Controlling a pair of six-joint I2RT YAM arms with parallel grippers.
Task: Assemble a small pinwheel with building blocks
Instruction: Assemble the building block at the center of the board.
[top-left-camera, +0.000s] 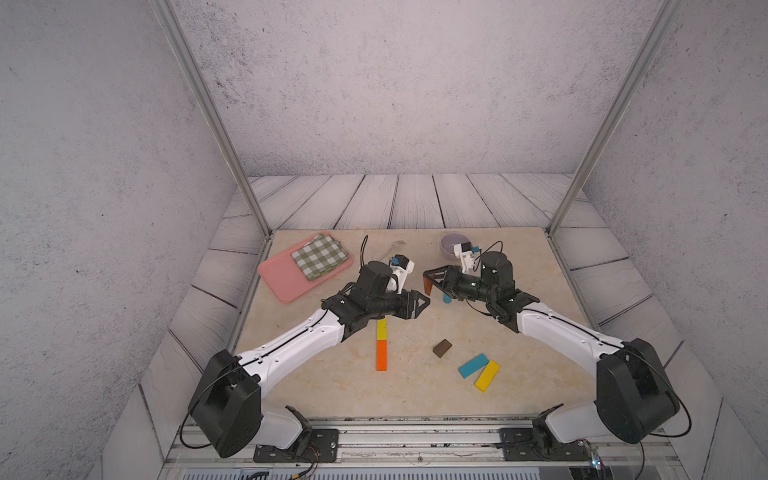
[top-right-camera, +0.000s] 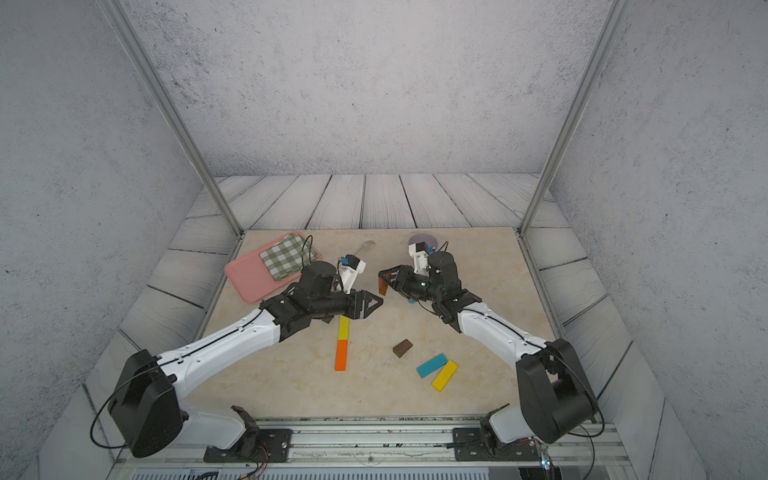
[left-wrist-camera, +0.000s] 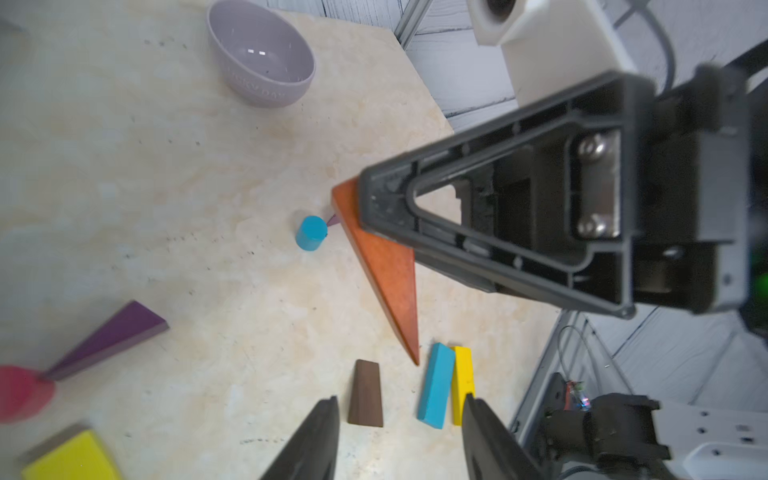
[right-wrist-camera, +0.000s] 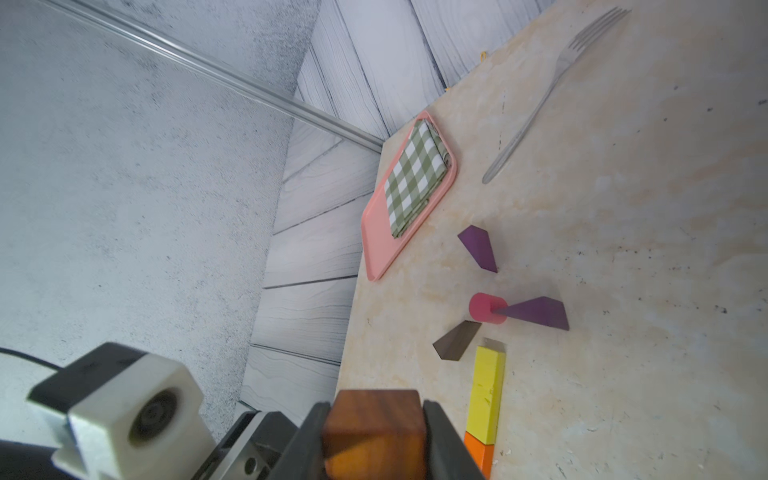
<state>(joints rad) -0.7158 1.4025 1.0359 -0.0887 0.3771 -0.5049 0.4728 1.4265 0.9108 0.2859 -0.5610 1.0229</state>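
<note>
My right gripper (right-wrist-camera: 376, 405) is shut on a reddish-brown wedge (right-wrist-camera: 374, 432), and in a top view that wedge (top-left-camera: 429, 286) hangs above the table with its point down. My left gripper (left-wrist-camera: 401, 399) is open with nothing between its fingers, and it faces the right gripper (top-left-camera: 428, 276) closely. On the table a pink cylinder (right-wrist-camera: 484, 307) touches the tip of a purple wedge (right-wrist-camera: 536, 313). A second purple wedge (right-wrist-camera: 480, 249) and a dark brown wedge (right-wrist-camera: 457, 340) lie close by. A yellow bar (top-left-camera: 381, 329) and an orange bar (top-left-camera: 381, 355) lie end to end. A blue cylinder (left-wrist-camera: 311, 232) stands under the right arm.
Another dark brown wedge (top-left-camera: 441, 348), a blue bar (top-left-camera: 473, 365) and a yellow bar (top-left-camera: 487, 375) lie at the front right. A lilac bowl (left-wrist-camera: 262, 54) and a fork (right-wrist-camera: 540, 95) are at the back. A pink tray (top-left-camera: 282, 278) with a checked cloth (top-left-camera: 319, 259) sits back left.
</note>
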